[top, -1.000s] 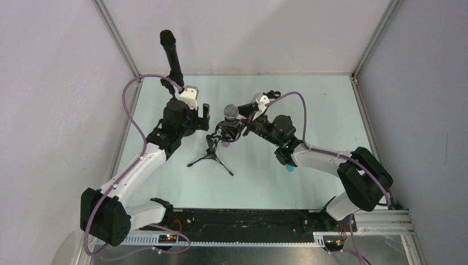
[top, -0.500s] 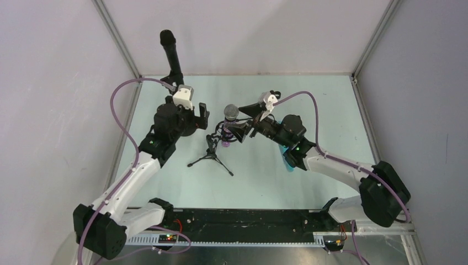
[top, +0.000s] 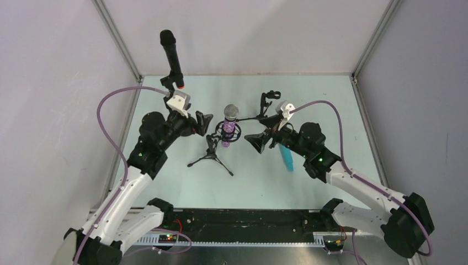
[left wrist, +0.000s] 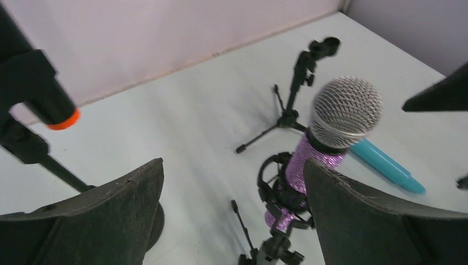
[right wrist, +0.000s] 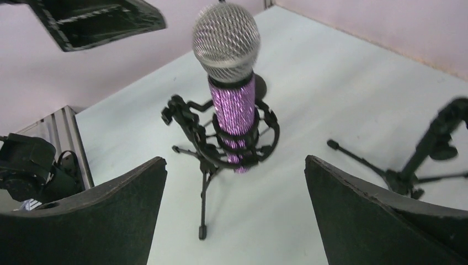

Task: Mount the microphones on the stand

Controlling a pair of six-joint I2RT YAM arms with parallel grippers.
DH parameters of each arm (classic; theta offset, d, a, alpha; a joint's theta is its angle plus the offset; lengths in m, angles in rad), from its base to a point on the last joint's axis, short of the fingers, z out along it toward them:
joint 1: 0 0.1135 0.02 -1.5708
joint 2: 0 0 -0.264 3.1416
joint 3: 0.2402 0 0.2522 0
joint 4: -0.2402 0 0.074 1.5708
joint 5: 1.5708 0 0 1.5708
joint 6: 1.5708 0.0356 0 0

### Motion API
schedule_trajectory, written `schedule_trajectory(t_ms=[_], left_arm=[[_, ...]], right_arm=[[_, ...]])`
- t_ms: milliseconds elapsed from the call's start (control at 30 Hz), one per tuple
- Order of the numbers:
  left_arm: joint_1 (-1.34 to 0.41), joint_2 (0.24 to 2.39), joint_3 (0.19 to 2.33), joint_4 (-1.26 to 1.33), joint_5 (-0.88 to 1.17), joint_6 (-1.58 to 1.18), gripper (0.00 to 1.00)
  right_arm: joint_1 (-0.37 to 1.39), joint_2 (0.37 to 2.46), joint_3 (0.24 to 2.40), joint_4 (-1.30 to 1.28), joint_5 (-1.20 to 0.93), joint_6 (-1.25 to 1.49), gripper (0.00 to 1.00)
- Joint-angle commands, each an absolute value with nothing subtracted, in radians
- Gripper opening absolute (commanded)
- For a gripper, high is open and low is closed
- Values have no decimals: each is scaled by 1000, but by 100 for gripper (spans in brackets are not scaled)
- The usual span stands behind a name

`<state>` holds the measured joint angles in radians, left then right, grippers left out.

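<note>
Well, both sets of jaws stand wide apart, and neither holds or touches anything. The left gripper (top: 202,122) hangs just to the left of the middle tripod (top: 211,158). The right gripper (top: 260,132) is a little further off on its right, and each points toward it. Their fingers (right wrist: 359,221) are broad, matt black wedges with a rough, scuffed face.

Up in that tripod's spidery black ring cradle (right wrist: 190,118) sits the purple microphone (right wrist: 232,116). It is upright, its barrel glittering, topped by a round silver mesh head (right wrist: 226,33). The tripod's thin black legs splay on the pale, smooth table (top: 320,99).

To the right of the tripod, close against the right arm, the light blue microphone (top: 286,158) lies flat on the table, a plain, smooth stick. Behind and to the right of the tripod stands a second small black tripod (top: 268,102) with a thin upright post. Behind and to the left, the black microphone (top: 172,58) rises nearly upright from a stand clip (left wrist: 22,144). It is a matt tube with an orange ring (left wrist: 63,119) at its lower end.
</note>
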<state>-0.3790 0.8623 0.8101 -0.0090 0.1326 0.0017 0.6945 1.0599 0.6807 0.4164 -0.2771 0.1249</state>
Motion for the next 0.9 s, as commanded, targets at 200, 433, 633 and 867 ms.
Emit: schedule_trajectory(t_ms=[200, 433, 633, 867], left_arm=[[-374, 915, 953, -366, 405, 79, 100], [-378, 996, 993, -514, 400, 117, 96], [-423, 1088, 1018, -551, 354, 147, 93], [-479, 1181, 1045, -581, 270, 174, 90]], right_arm=[[611, 899, 591, 116, -291, 189, 99], [576, 855, 539, 53, -293, 220, 100], [564, 860, 531, 52, -290, 229, 100], [559, 882, 531, 51, -288, 242, 99]])
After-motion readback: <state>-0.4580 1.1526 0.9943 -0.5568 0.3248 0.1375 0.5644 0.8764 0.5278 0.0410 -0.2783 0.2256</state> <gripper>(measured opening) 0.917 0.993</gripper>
